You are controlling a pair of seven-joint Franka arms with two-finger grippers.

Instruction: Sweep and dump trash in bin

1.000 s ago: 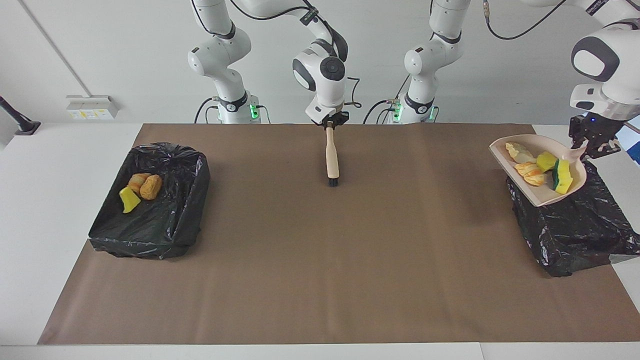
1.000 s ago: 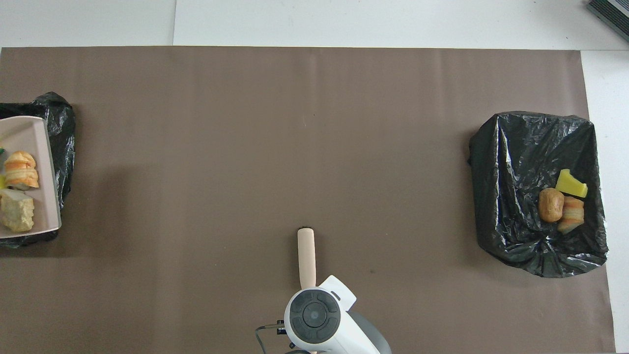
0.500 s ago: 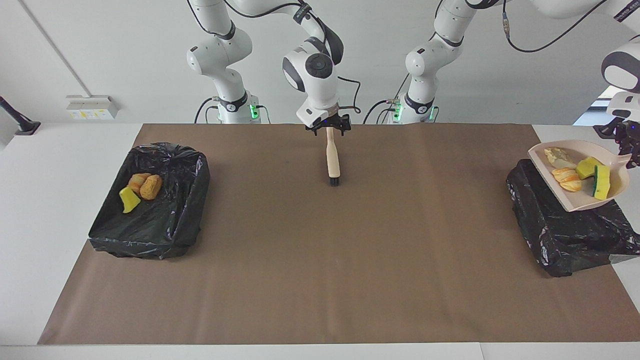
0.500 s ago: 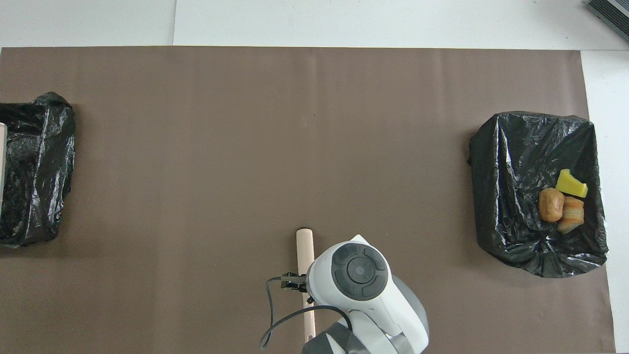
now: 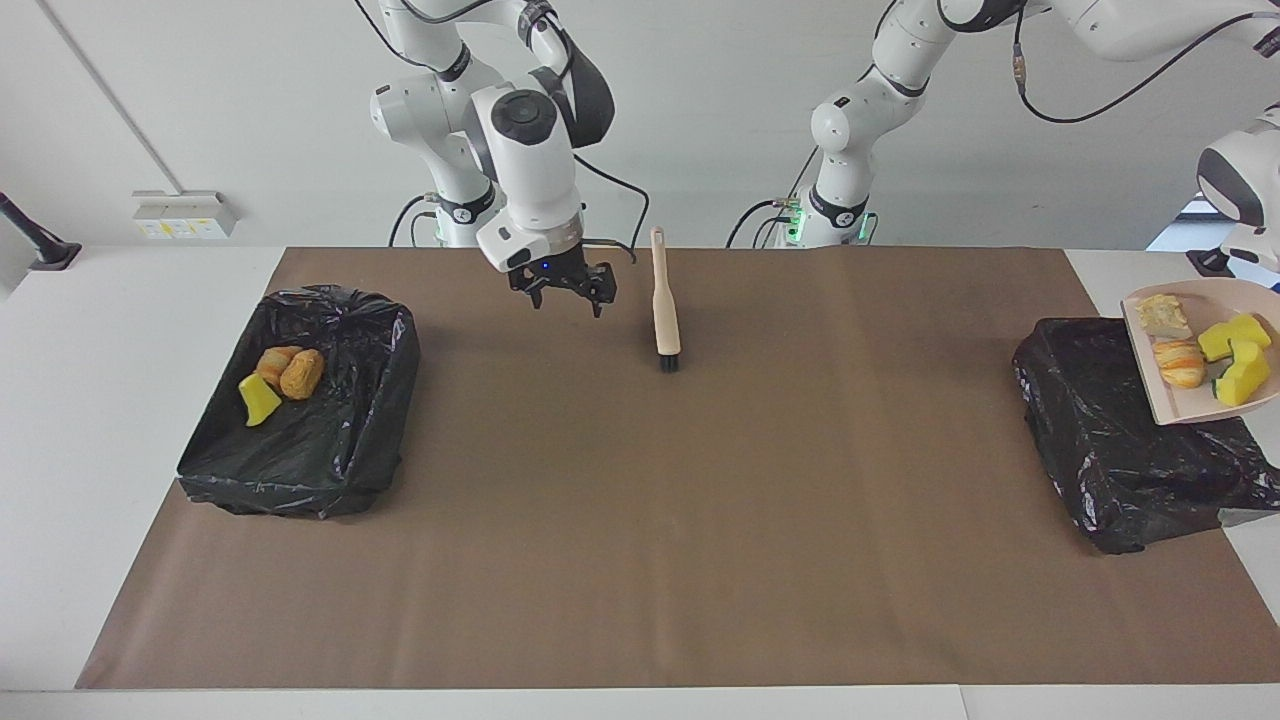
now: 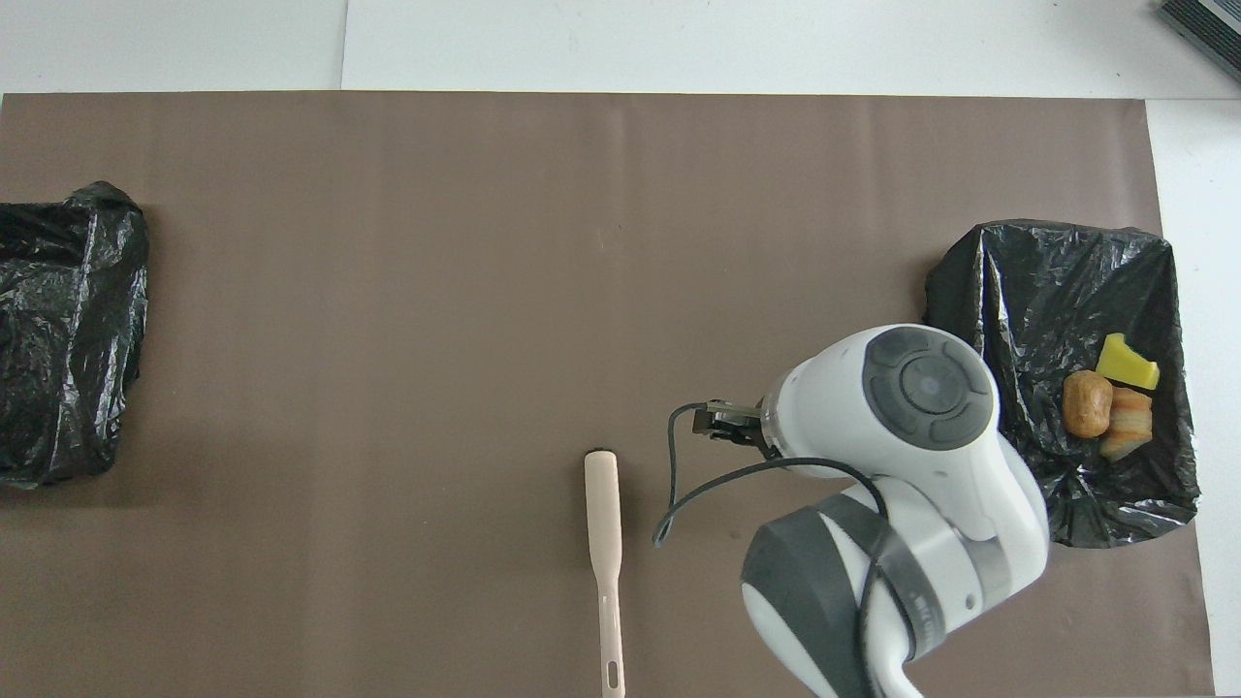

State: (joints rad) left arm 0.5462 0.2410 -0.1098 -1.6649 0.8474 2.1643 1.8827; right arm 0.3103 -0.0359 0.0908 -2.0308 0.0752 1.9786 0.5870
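The beige dustpan [image 5: 1190,405] hangs in the air over the black-lined bin [image 5: 1120,440] at the left arm's end of the table. It carries several pieces of trash [image 5: 1180,362], yellow sponge bits and bread-like lumps. The left gripper that holds its handle is cut off by the edge of the facing view. The wooden brush [image 5: 665,305] [image 6: 603,528] lies flat on the brown mat. My right gripper [image 5: 567,298] hovers open and empty over the mat beside the brush, toward the right arm's end. In the overhead view the dustpan is out of sight.
A second black-lined bin [image 5: 330,440] [image 6: 1028,291] sits at the right arm's end and holds three scraps [image 5: 280,378] [image 6: 1110,402]. The brown mat [image 5: 640,520] covers most of the white table.
My right gripper let go of the brush handle, opened, and swung toward the right arm's end. The left arm carried the dustpan farther toward its own end of the table.
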